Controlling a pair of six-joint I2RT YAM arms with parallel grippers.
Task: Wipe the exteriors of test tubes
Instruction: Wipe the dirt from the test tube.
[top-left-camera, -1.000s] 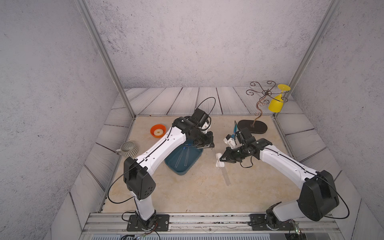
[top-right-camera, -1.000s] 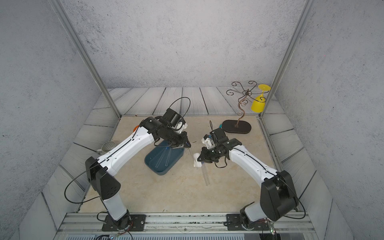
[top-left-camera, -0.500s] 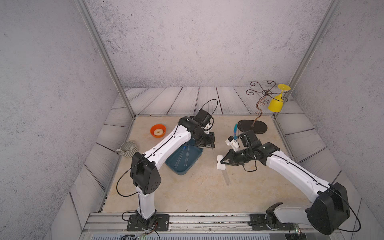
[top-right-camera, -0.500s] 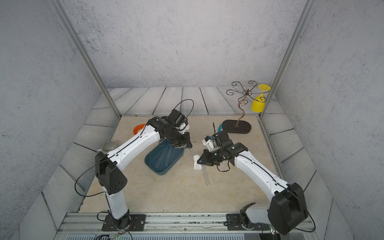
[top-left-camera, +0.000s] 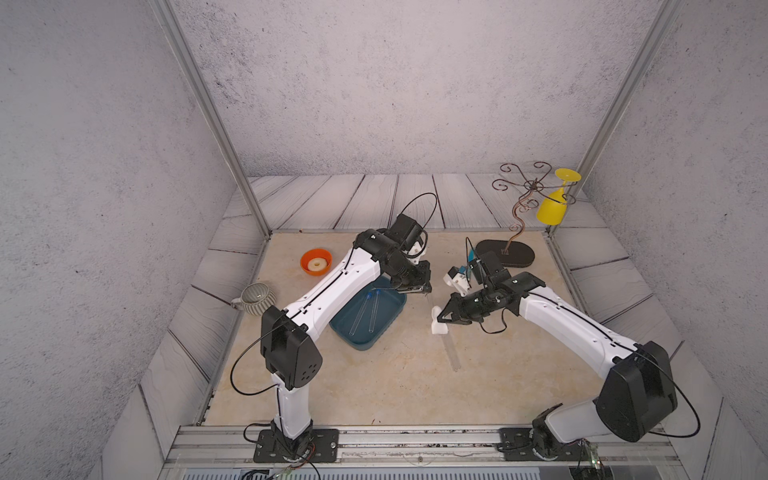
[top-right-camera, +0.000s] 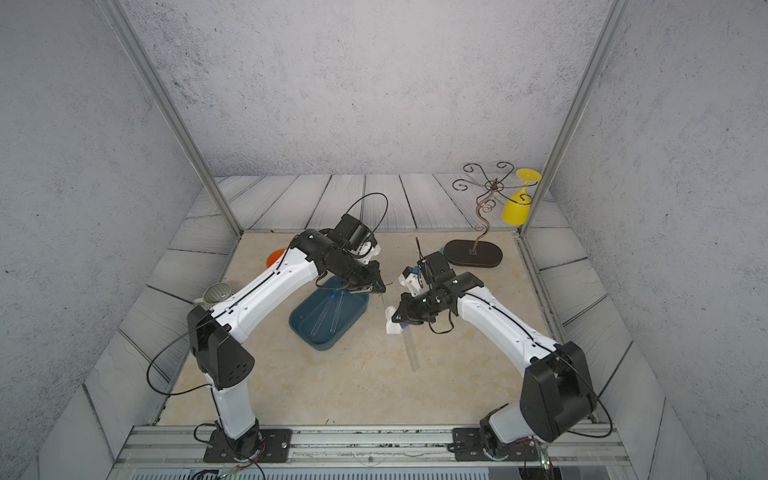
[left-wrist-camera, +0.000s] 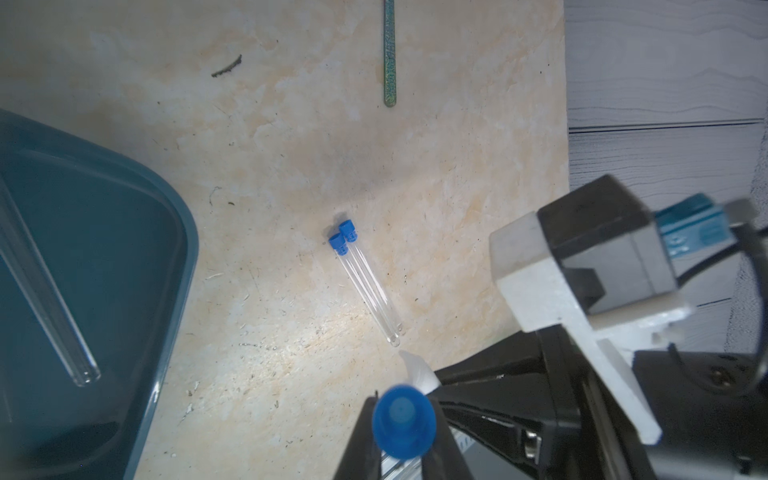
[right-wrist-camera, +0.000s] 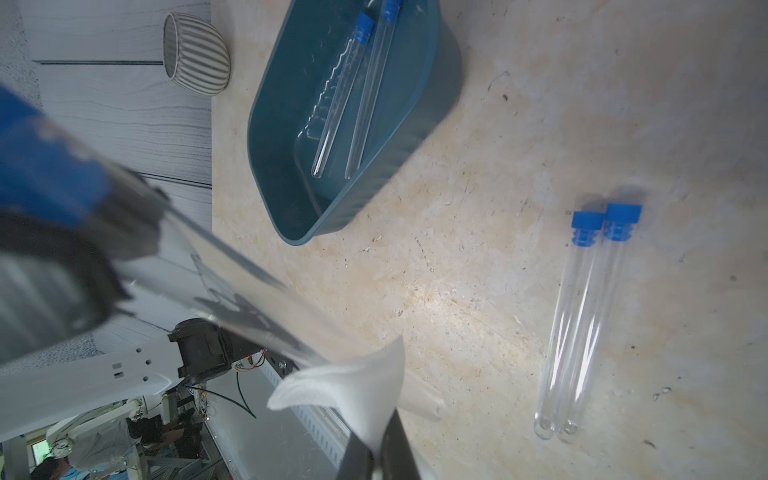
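A test tube (left-wrist-camera: 402, 419) was gripped near its blue cap by the clenched left gripper (top-left-camera: 424, 289) and was slanted down towards the right gripper (top-left-camera: 443, 318). The right jaws were pinched on a white cloth (right-wrist-camera: 357, 390), which was laid against the tube's lower part. As the tube was held at one end only, it could be levered out of the left jaws, or cracked, if it were pressed too hard sideways by the cloth. If the cloth were dragged along the smooth glass by a loose fold, it might be pulled from the right jaws, or only one side of the tube might be wiped. A pair of tubes (right-wrist-camera: 582, 316) was laid touching on the table just below and beyond the right gripper, and could be struck or set rolling if either arm were lowered carelessly. Two further tubes (right-wrist-camera: 353, 91) were laid in a teal tray (top-left-camera: 351, 338) beneath the left arm, behind its gripper. The table (top-left-camera: 374, 386) was seen to be a pale, mottled, stone-like sheet, scuffed and littered with specks. It was bordered by grey plank-patterned panels (top-left-camera: 365, 203), and the cell was enclosed by rough grey walls (top-left-camera: 395, 83) and metal posts (top-left-camera: 216, 124).
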